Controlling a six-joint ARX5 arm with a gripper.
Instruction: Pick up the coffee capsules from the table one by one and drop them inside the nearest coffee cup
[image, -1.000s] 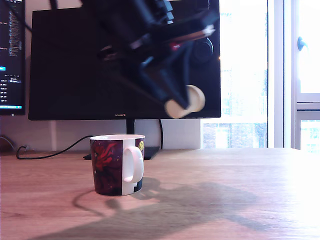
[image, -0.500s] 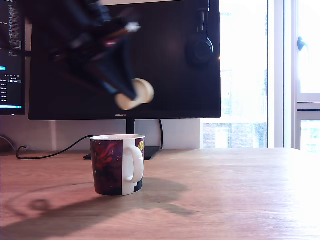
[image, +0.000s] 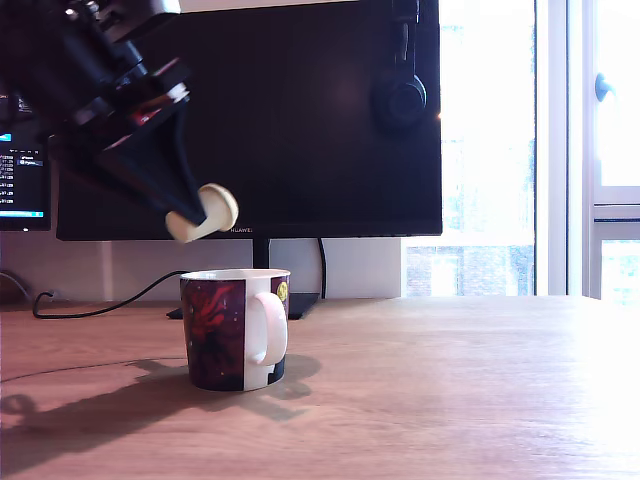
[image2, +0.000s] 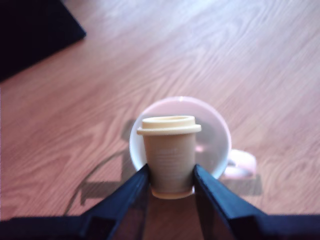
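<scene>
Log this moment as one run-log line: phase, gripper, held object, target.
phase: carry over target | gripper: shut on cream capsule | position: above coffee cup opening, not released | table: no other capsule in view

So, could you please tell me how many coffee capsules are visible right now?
1. A cream capsule is held between the jaws above the mug. None shows on the table; any inside the mug would be hidden.
</scene>
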